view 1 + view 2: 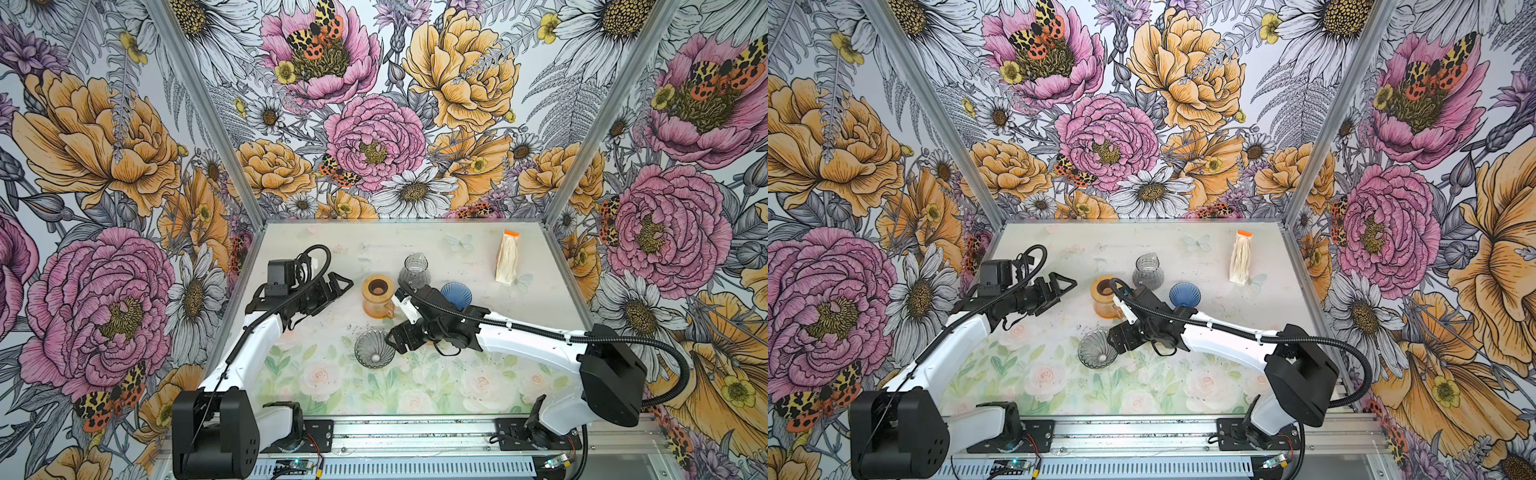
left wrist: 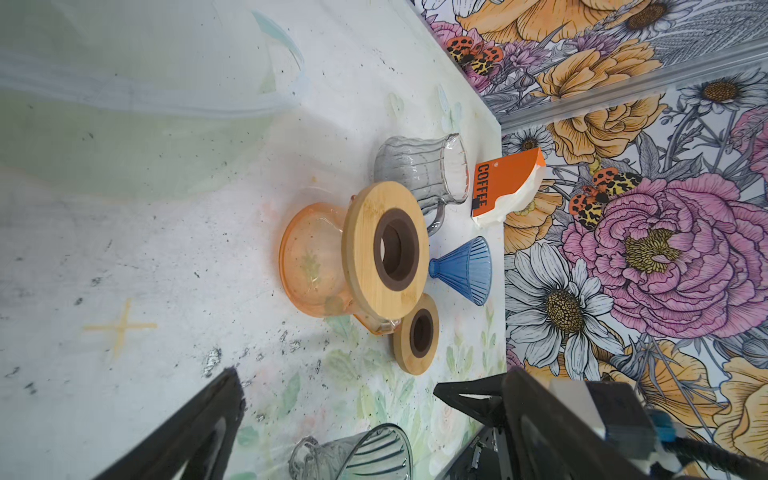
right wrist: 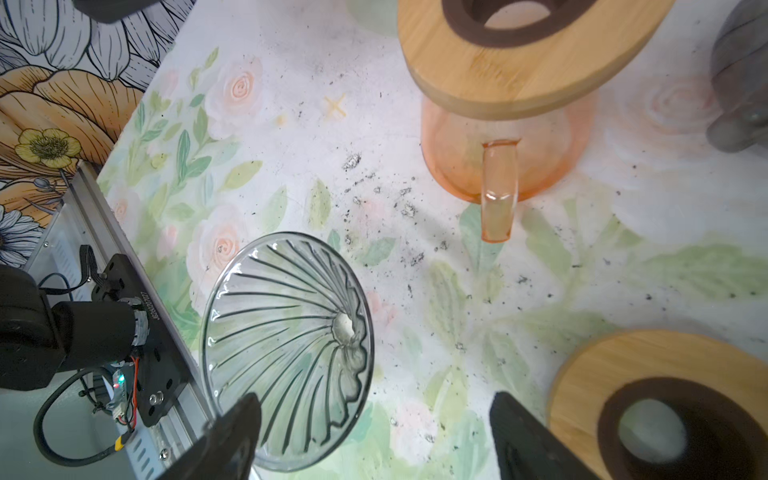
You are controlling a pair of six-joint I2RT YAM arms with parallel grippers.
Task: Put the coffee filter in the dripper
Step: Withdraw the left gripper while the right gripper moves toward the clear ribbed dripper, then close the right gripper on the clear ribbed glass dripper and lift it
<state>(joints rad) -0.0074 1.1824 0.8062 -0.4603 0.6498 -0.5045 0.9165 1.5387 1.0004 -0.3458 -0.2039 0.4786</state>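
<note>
The pack of coffee filters (image 1: 508, 258) sits at the far right of the table (image 1: 316, 390), well apart from both arms. The grey glass dripper (image 1: 374, 349) stands upright, near and central. The right claw (image 1: 392, 337), wide, is just beside its rim. The left claw (image 1: 343, 291) is wide and empty. The step looks like picking up the dripper, which calls for a gentle pinch on its thin rim.

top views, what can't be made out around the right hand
Spare wooden ring: hidden under the right arm in both top views; right wrist view's edge crops it.
Blue dripper: lower part behind that arm.
Right hand: too small to tell whether it touches the clear dripper.
</note>
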